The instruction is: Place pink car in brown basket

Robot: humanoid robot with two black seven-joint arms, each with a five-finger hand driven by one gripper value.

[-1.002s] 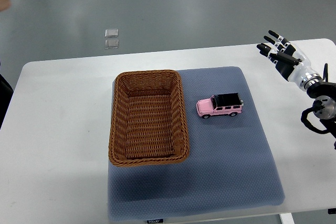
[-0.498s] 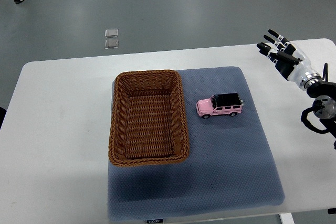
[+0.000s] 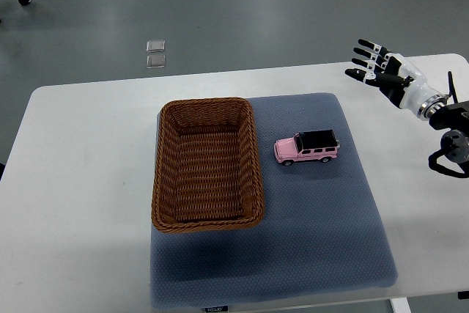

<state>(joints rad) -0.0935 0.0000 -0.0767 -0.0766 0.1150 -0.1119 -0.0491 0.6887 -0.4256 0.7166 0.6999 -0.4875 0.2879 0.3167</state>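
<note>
Right hand has drifted a bit toward 9 o'clock since earlier, fingers spread, holding nothing. Pink car sits on the blue mat, at 3 o'clock of the brown basket. Basically nothing's done yet: grab and drop both remain.

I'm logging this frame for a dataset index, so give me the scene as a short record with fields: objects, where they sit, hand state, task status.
surface: white table with a blue-grey mat on it
pink car: upright on the mat, right of the basket, not touching it
brown basket: on the mat's left edge, nothing inside
right hand: above the table's far right corner, fingers spread, holding nothing, apart from the car
left hand: not in view
task status: car not yet grasped, still outside the basket
</note>
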